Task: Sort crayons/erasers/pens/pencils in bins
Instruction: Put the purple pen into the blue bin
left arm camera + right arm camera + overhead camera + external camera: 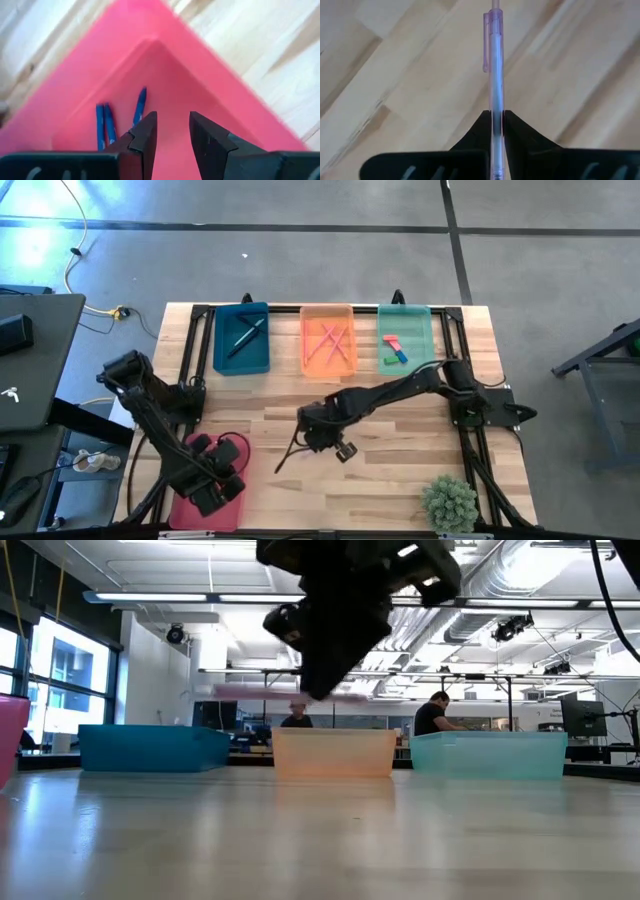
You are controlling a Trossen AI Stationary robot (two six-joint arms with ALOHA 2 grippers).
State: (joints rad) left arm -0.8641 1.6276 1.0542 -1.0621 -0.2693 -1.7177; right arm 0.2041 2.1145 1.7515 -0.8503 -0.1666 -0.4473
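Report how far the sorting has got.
Done: the teal bin holds dark sticks, the orange bin pink ones, the mint bin erasers, the pink bin blue sticks. In hand: the right gripper is shut on a clear pen above mid-table. The left gripper hangs open over the pink bin. Left: binning that pen; the table shows no other loose pieces.

The high view looks straight down on the whole bench [400,470], far enough off to show the floor around it. The low view sits at benchtop height, facing level across to the three bins [333,754] at the far edge (both views share these). Each wrist view looks close past its own fingers [145,140].
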